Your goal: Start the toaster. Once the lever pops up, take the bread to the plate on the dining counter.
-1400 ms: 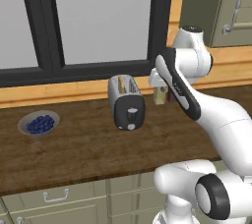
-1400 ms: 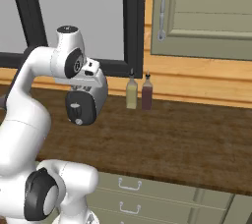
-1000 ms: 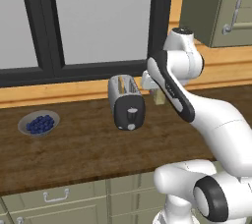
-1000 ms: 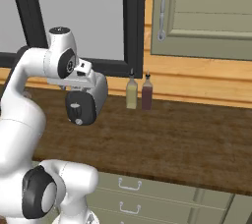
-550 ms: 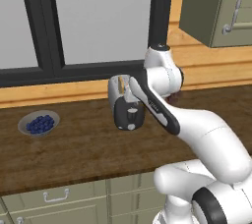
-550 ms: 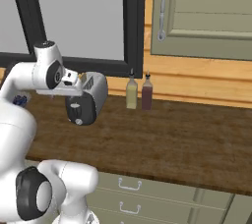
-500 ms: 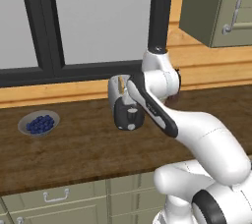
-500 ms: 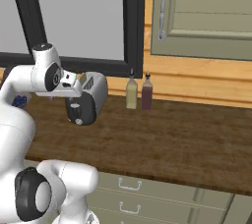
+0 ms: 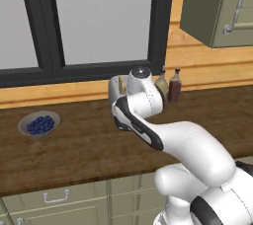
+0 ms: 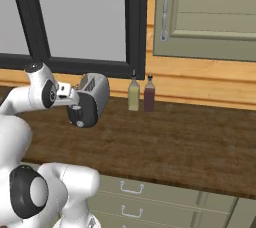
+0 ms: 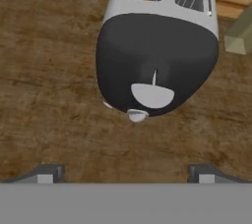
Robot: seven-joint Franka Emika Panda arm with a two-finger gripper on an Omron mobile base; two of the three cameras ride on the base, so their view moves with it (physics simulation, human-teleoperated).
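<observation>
The toaster (image 11: pixel 157 56) stands on the wooden wall counter (image 10: pixel 190 142) below the window, two bottles (image 10: pixel 141 93) just beside it; the gripper (image 11: pixel 125 173) hovers before its black front, fingers spread wide, holding nothing

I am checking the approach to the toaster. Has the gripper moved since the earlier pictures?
Yes. In the left base view the hand swung left, from in front of the two bottles to over the toaster; the open gripper now faces its black front.

The toaster (image 11: pixel 157 51) has a silver body, a black front and a white knob (image 11: pixel 151 95). Blue berries fill a grey bowl (image 9: pixel 38 124) on the dark-brown wood-grain counter (image 10: pixel 190 142).
</observation>
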